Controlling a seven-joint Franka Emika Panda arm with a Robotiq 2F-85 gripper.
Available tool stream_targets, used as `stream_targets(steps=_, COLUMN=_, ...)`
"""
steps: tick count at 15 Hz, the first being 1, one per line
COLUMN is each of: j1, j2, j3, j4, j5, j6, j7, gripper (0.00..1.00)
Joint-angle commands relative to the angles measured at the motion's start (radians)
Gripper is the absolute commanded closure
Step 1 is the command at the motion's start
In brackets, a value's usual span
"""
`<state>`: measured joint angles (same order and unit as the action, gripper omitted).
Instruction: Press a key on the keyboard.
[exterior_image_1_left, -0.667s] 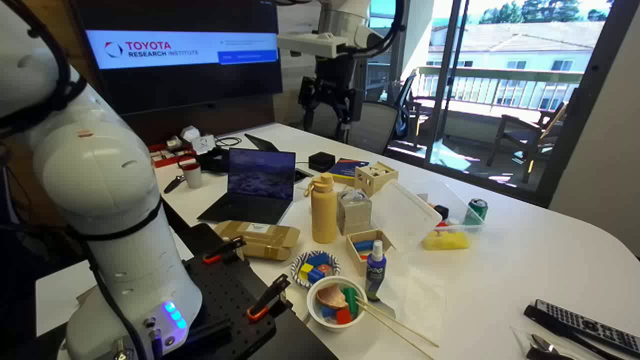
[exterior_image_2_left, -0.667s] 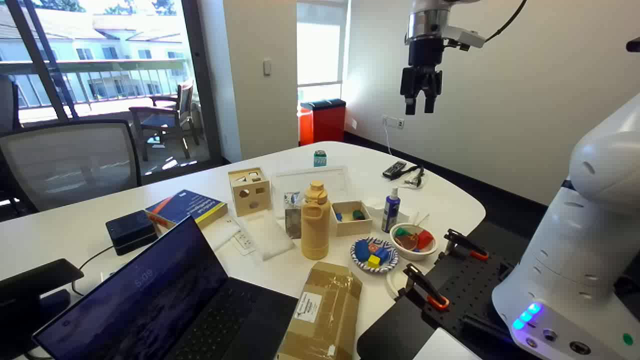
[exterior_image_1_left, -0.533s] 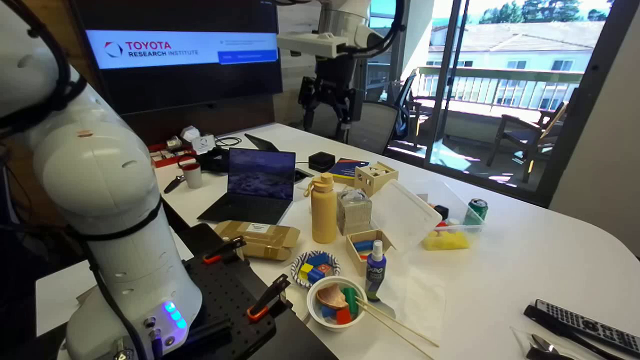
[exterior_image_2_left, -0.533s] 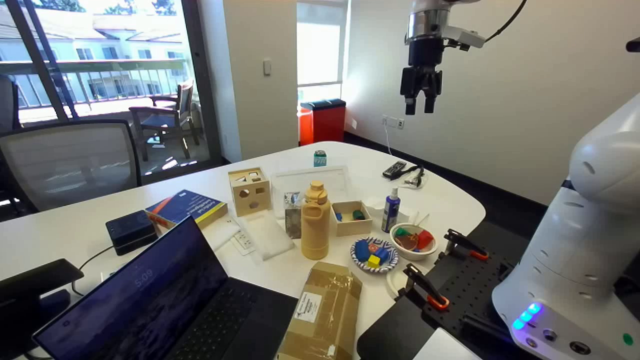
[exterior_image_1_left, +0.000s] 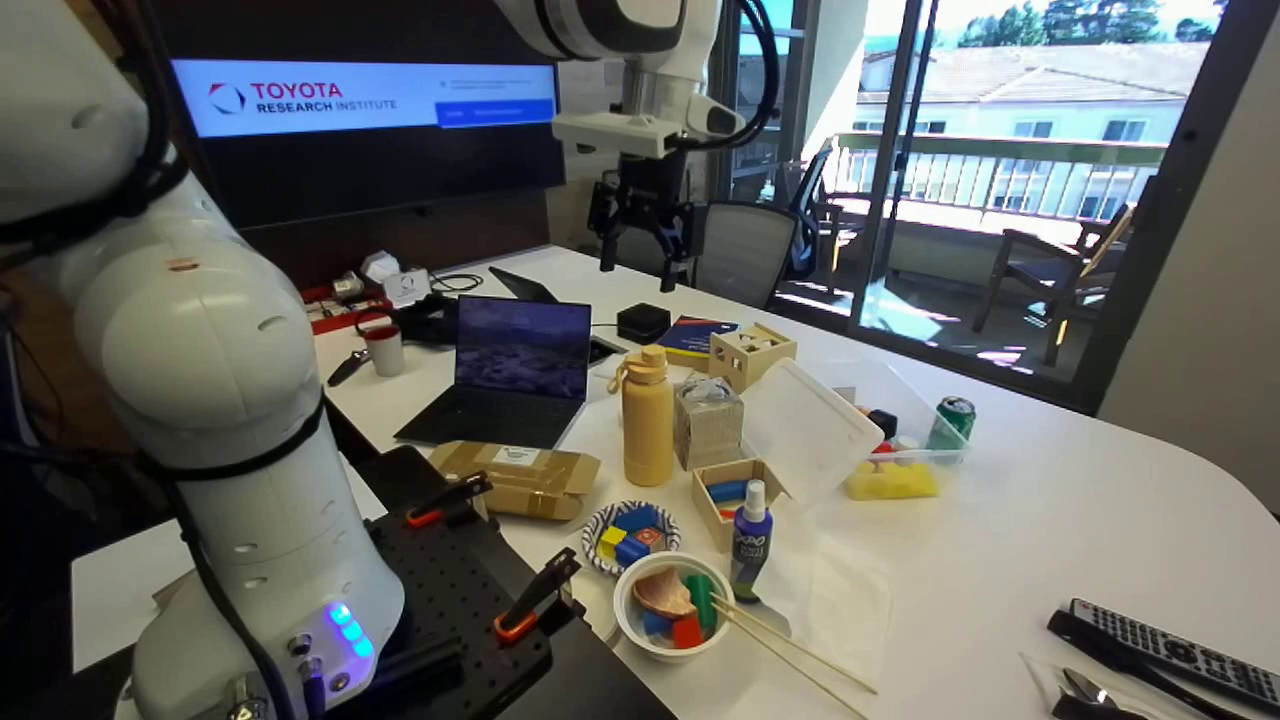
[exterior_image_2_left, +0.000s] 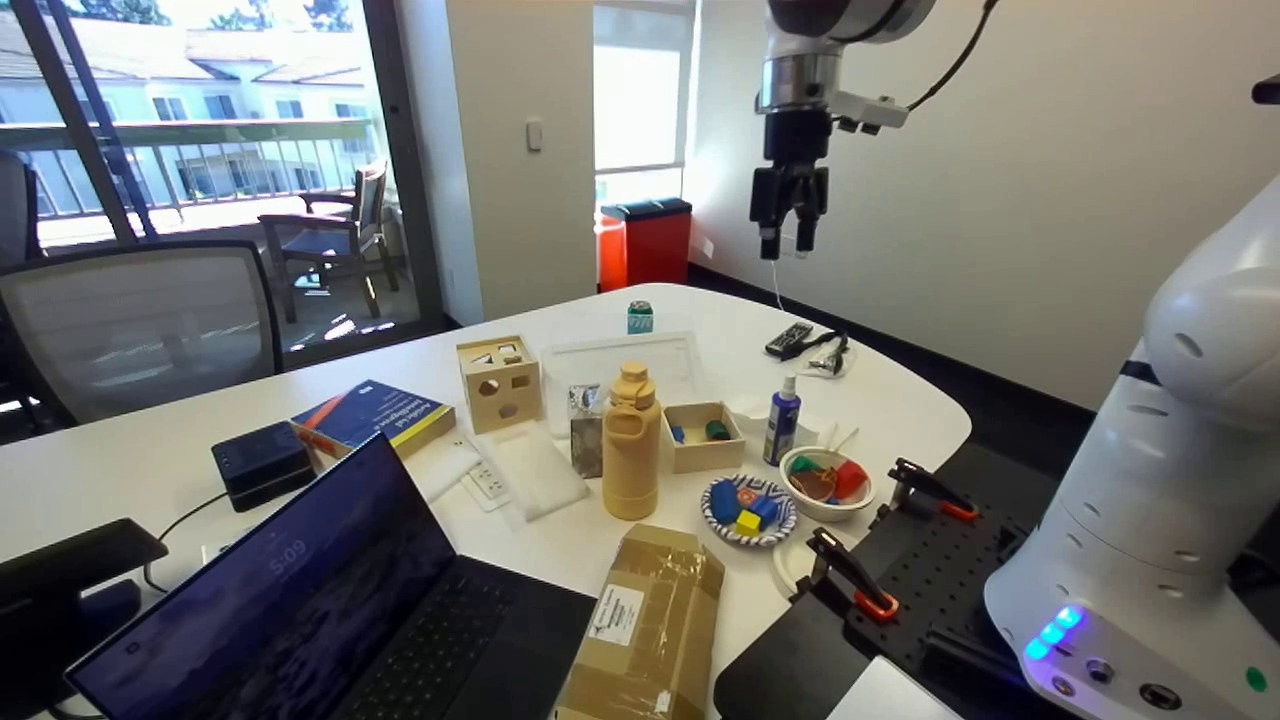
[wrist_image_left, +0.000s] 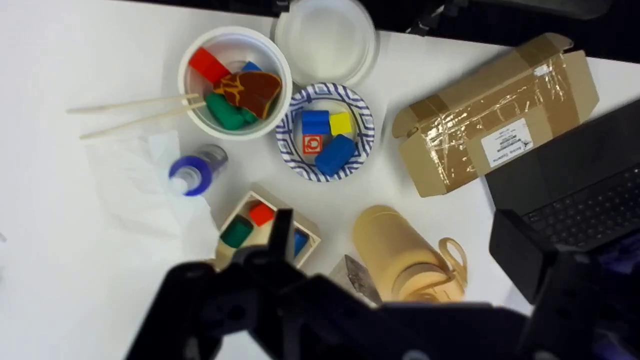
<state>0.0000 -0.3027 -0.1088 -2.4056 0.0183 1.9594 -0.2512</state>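
While the black two-fingered end effector (exterior_image_1_left: 638, 272) hung above the white worktop (exterior_image_1_left: 1030, 540), its fingers stood wide apart. Well below the fingertips, as the wrist view showed, stood a mustard-yellow bottle (wrist_image_left: 392, 242) with a looped handle. Near it sat a pale wooden box (exterior_image_2_left: 708, 455) of coloured blocks (exterior_image_2_left: 717, 430) and a round blue-and-white patterned dish (wrist_image_left: 365, 125) bearing more. Near the bottle lay a brown taped cardboard carton (exterior_image_2_left: 660, 630), close to a thin black laptop (exterior_image_1_left: 520, 375). Its dark, flat keyboard (exterior_image_2_left: 432, 640) lay before the raised bluish-purple screen (exterior_image_2_left: 300, 580), well apart from the end effector.
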Motion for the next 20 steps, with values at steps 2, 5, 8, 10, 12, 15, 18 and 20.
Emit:
stream_targets(steps=2, j1=0.114, j2=0.19, j3=0.139, j4=0.035, j5=0.032, j6=0.204, j7=-0.021, gripper=0.0)
stream_targets(steps=5, j1=0.182, j2=0.332, j3=0.239, j4=0.08, j5=0.02, j6=0.389, j7=0.009, gripper=0.0)
stream_targets(steps=8, j1=0.233, j2=0.502, j3=0.322, j4=0.154, j5=0.016, j6=0.528, j7=0.046, gripper=0.0)
stream_targets(steps=10, j1=0.27, j2=0.628, j3=0.352, j4=0.22, j5=-0.038, j6=0.559, j7=0.117, gripper=0.0)
stream_targets(steps=12, j1=0.319, j2=0.742, j3=0.345, j4=0.281, j5=-0.099, j6=0.589, j7=0.211, gripper=0.09)
stream_targets(steps=15, j1=0.408, j2=0.85, j3=0.285, j4=0.355, j5=-0.197, j6=0.604, j7=0.359, gripper=0.42)
stream_targets(steps=18, j1=0.467, j2=0.927, j3=0.234, j4=0.42, j5=-0.245, j6=0.615, j7=0.457, gripper=0.65)
stream_targets(steps=20, j1=0.481, j2=0.985, j3=0.227, j4=0.474, j5=-0.238, j6=0.623, j7=0.474, gripper=0.8)
